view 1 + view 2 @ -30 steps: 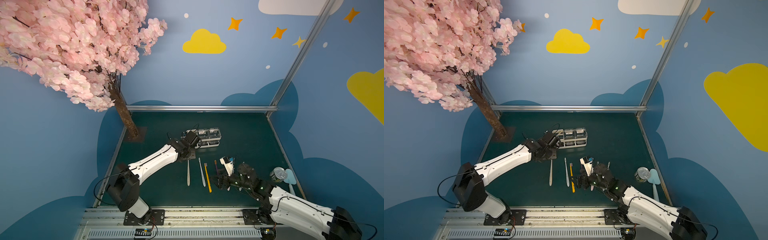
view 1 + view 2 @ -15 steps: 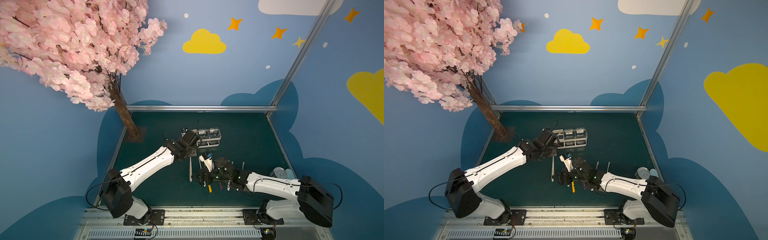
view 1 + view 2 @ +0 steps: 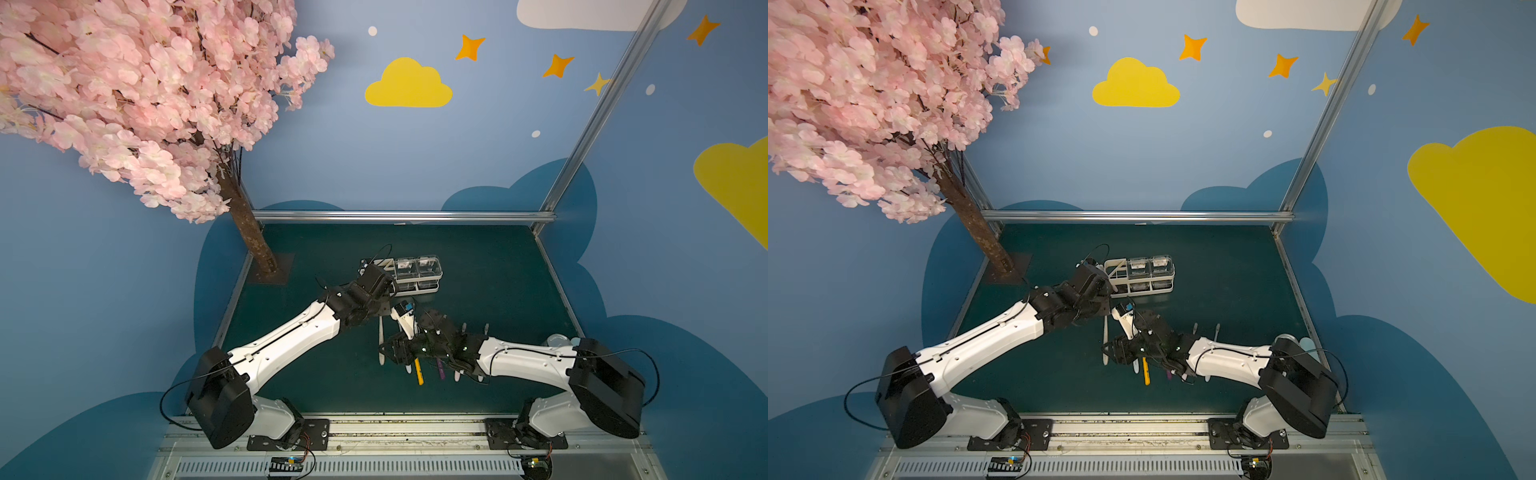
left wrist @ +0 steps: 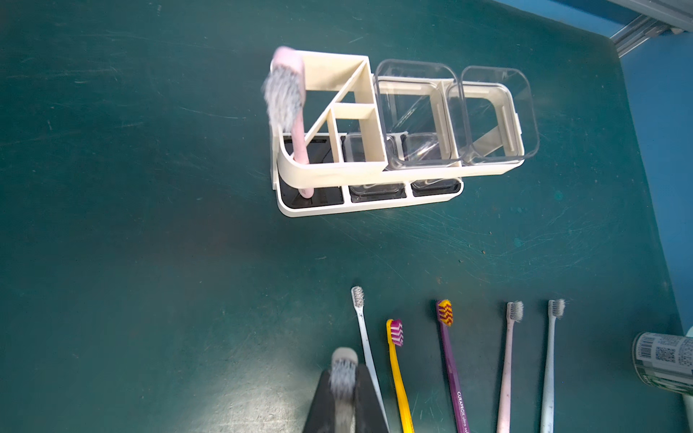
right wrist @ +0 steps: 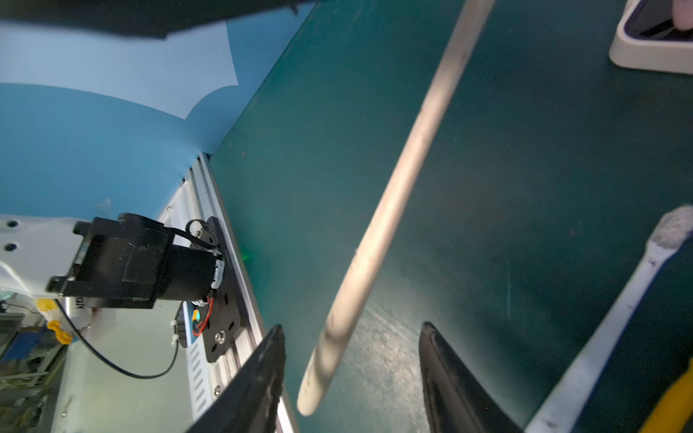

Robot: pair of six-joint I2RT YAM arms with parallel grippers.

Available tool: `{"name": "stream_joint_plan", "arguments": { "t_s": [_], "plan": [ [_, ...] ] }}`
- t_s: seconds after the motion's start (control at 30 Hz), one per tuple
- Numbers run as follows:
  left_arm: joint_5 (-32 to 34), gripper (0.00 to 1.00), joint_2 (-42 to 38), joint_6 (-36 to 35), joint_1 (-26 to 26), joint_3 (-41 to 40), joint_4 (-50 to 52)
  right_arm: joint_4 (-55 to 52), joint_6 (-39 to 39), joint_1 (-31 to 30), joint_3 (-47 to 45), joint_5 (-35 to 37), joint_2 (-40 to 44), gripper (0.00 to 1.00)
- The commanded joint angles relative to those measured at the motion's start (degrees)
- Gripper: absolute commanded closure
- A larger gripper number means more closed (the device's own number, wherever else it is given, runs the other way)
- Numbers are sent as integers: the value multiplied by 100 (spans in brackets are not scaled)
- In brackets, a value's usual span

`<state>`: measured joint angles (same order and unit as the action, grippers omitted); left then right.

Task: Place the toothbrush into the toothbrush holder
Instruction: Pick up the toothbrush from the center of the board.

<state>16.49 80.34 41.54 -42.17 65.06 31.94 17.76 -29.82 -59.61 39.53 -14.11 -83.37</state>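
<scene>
Toothbrush point(image 4: 342, 361) pinched in left tool point(image 4: 343, 386), holder point(image 4: 337, 173) beyond

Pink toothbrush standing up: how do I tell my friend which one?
Find the green table, then the white holder with two clear cups. The pink toothbrush stands in the end slot away from the cups. No other toothbrush is in it.

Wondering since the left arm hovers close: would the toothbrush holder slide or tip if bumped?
Probably light: the toothbrush holder is a thin open frame, so it may slide easily. Its broad flat base makes tipping unlikely. The clear cups might shift in it.
</scene>
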Motion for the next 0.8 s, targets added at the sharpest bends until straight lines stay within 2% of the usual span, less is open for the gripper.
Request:
{"name": "stream_joint_plan", "arguments": {
  "t_s": [0.0,0.4,0.63,0.77],
  "plan": [
    [-28,98,-142,47,-10,-89,-116,290,-76,-32,98,-160,-135,49],
    [114,98,-276,168,-10,-208,-162,397,-159,-30,64,-226,-165,71],
    [248,97,-454,173,1,-300,-236,439,-195,-31,51,-258,-222,79],
    [321,98,-573,179,3,-402,-355,454,-216,-28,64,-268,-252,79]
  ]
}}
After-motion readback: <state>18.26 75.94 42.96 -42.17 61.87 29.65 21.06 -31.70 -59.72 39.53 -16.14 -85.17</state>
